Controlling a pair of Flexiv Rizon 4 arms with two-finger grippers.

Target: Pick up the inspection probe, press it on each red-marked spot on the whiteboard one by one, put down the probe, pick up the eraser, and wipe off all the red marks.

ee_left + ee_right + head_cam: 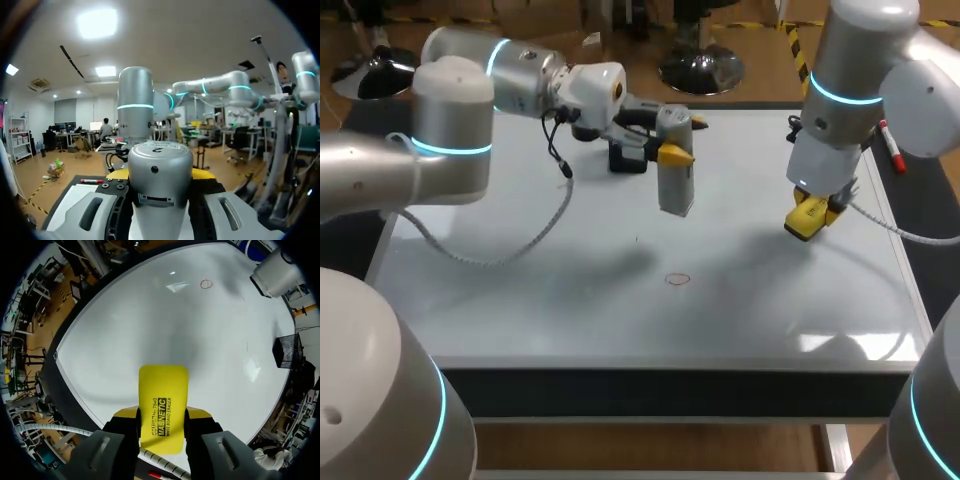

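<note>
1. Our whiteboard [620, 310] bears one red mark [677, 279] near its middle.
2. Our left arm [520, 75] reaches in level along the far side. The left gripper [675, 153] is clamped on the upright probe [676, 192], held over the board.
3. Our right arm [845, 90] points downward. The right gripper [162, 421] pinches the eraser [163, 390] over the board's right part.

Light: bright, even, from overhead | Shadows: soft grey patches on the whiteboard [570, 300], mid-board | Glare: pale reflections near its front right edge; smaller glint in right wrist view
</note>
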